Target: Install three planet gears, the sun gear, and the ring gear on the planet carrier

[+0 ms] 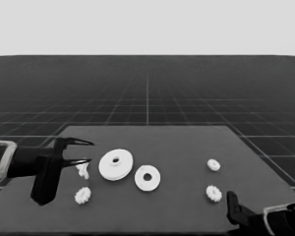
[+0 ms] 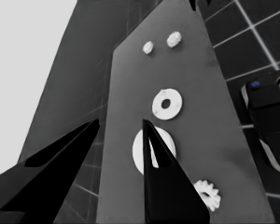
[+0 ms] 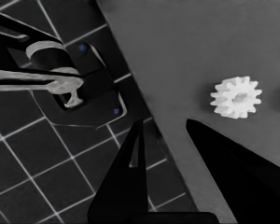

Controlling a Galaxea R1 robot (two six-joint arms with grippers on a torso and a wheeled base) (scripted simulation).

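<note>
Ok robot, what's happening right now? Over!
Left gripper parked open, table's left end. Right gripper open, near corner. Smaller round part bare; gears loose. Nothing blocking.

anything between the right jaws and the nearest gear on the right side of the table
Nothing visible. The right gripper sits at the table's near right corner, and only bare table separates it from the nearest gear.

larger round part (image 1: 116, 164) flat, mid-table — smaller round part (image 1: 147, 178) beside | gears (image 1: 214, 193) scattered

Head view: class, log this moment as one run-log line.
left gripper open, waiting, table's left end | right gripper open, parked lower right | gears uninstalled | smaller round part bare
</note>
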